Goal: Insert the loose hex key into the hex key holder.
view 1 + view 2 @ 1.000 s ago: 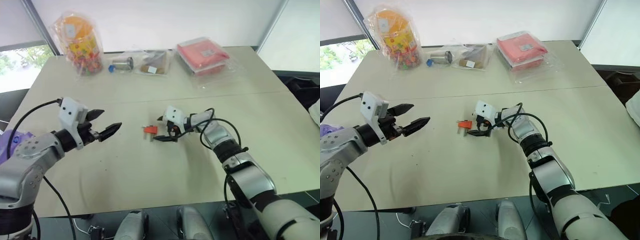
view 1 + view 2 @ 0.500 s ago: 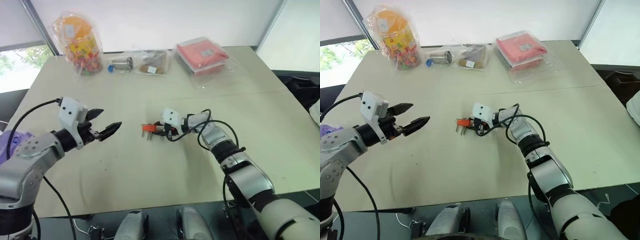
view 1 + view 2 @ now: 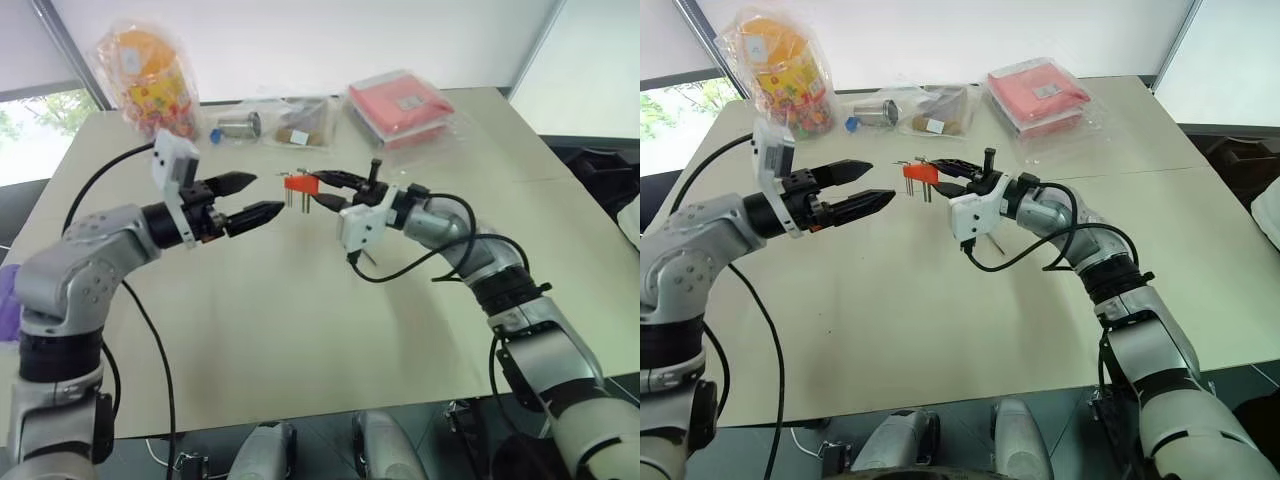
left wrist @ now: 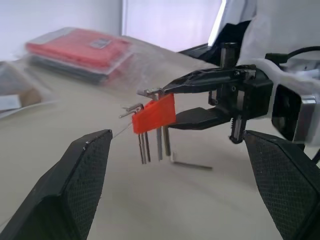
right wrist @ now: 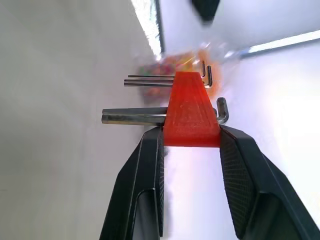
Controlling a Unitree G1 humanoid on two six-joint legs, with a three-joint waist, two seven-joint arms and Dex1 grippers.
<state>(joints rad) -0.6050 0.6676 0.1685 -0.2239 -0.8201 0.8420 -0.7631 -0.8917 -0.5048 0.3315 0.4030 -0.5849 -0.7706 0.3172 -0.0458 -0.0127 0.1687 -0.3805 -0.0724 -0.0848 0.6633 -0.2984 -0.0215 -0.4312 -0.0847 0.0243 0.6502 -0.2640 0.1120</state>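
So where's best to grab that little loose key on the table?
Probably the long straight arm of the key, near its bend, coming from straight above with a finger either side: it lies flat on the table, so nothing fits beneath, and the far end is left free for the slot.

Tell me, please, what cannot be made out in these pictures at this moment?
- Loose hex key: a thin rod on the table in the left wrist view; only a short thin line in the head views.
- Hex key holder: its near end is covered by the right tool.
- Packets at the table's far edge: contents unreadable.
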